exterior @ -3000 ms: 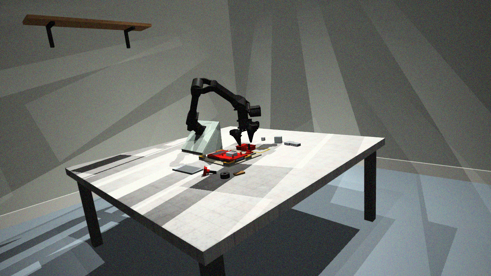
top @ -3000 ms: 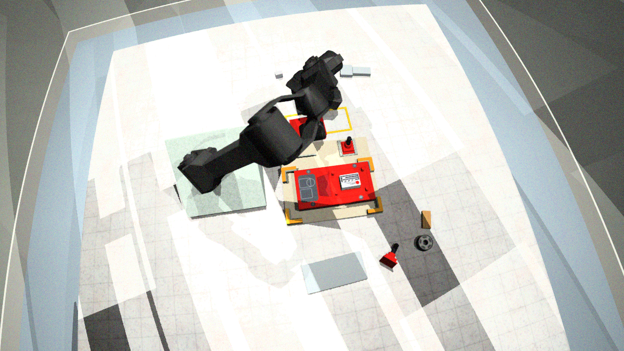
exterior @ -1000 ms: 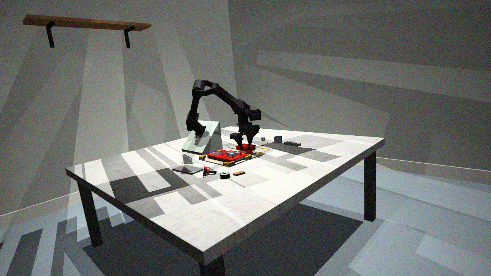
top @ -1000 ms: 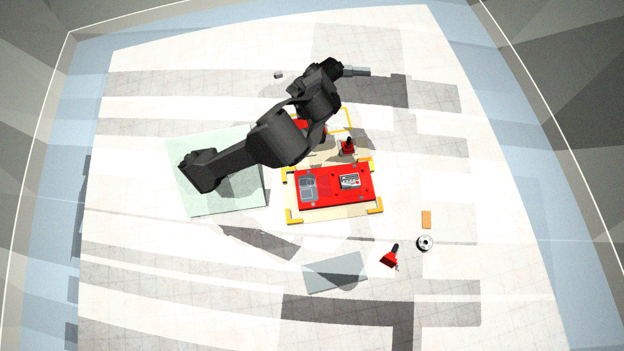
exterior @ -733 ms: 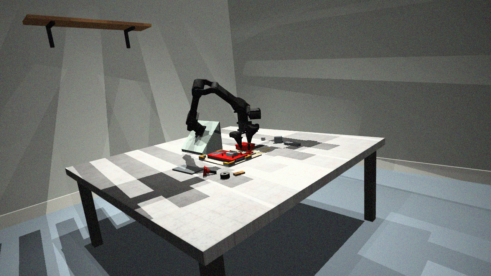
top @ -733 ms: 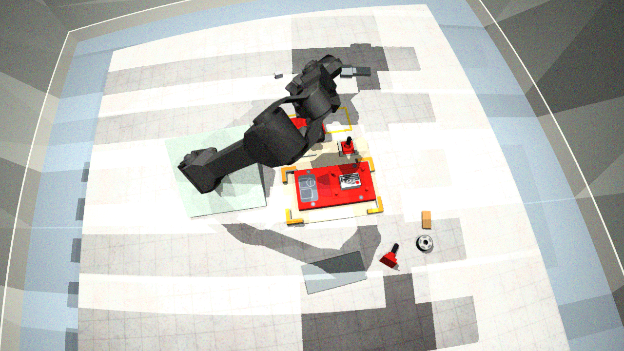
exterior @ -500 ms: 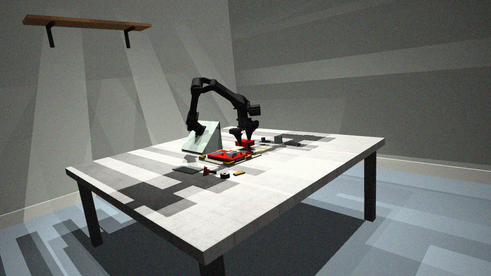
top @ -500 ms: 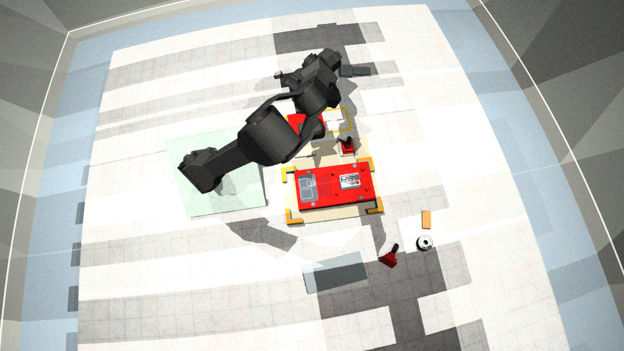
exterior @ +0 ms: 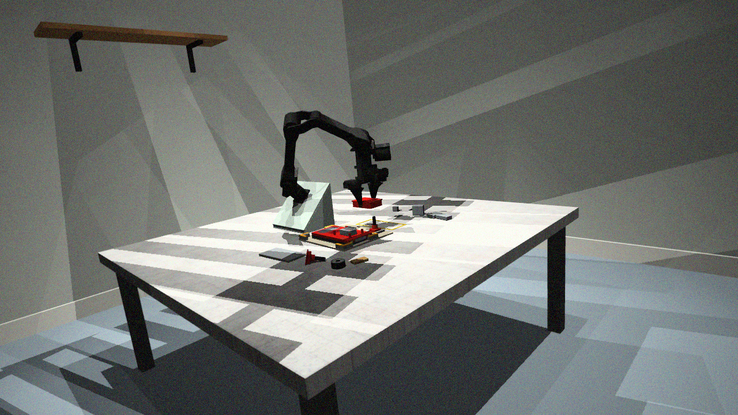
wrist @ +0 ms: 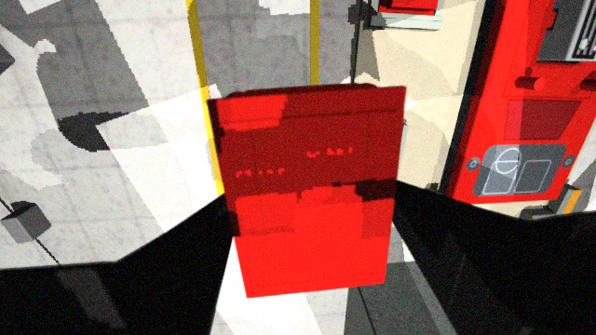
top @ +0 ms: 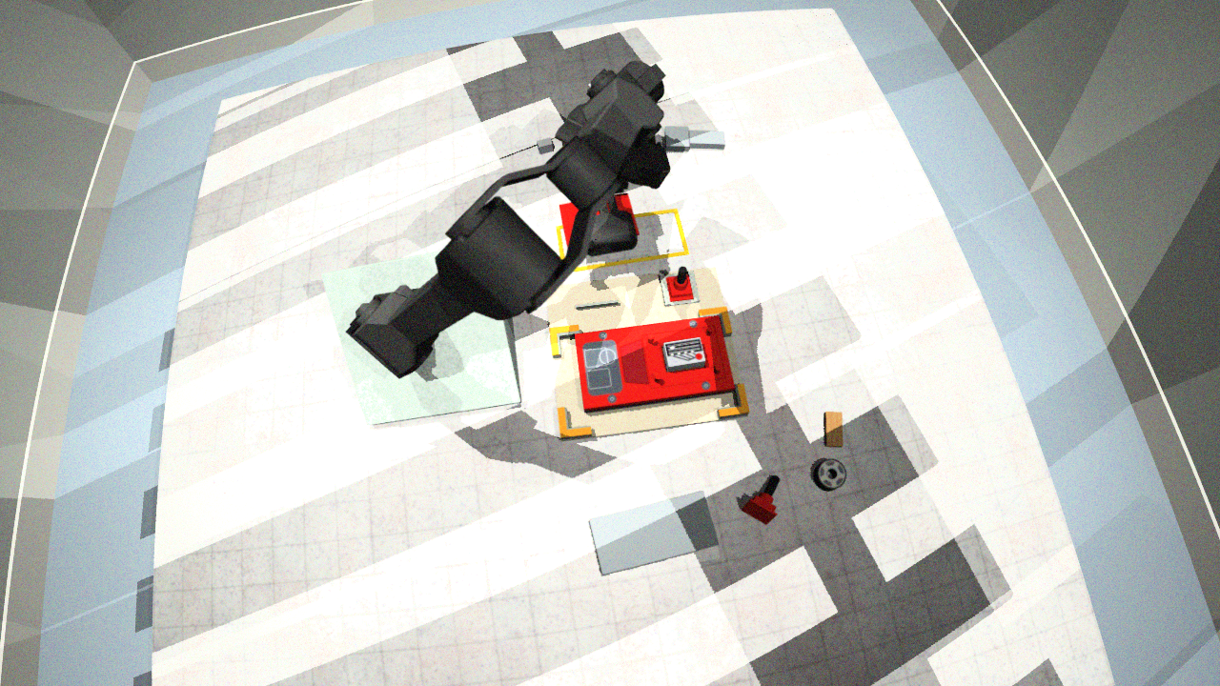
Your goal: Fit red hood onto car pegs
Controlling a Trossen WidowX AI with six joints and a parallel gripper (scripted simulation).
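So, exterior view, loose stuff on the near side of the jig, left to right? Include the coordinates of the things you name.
Flat grey plate (top: 641,535) (exterior: 278,254) → red piece with a black stem (top: 758,507) (exterior: 309,257), lying over → black wheel (top: 830,461) (exterior: 338,265) → small wooden block (top: 833,429) (exterior: 359,260).

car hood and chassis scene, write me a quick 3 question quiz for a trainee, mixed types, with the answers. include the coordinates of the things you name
1. True or false: the red hood (top: 573,223) (exterior: 366,202) (wrist: 309,251) is already seated on the chassis (top: 635,400) (exterior: 322,234) (wrist: 458,186).
2. Multiple choice: what is the gripper (exterior: 366,200) (wrist: 309,194) shut on?
a) the wheel
b) the hood
c) the wooden block
3. Fill in the blank: the engine block (top: 684,353) (exterior: 348,230) (wrist: 565,34) sits on the ____.

Key: 1. false; 2. b; 3. chassis
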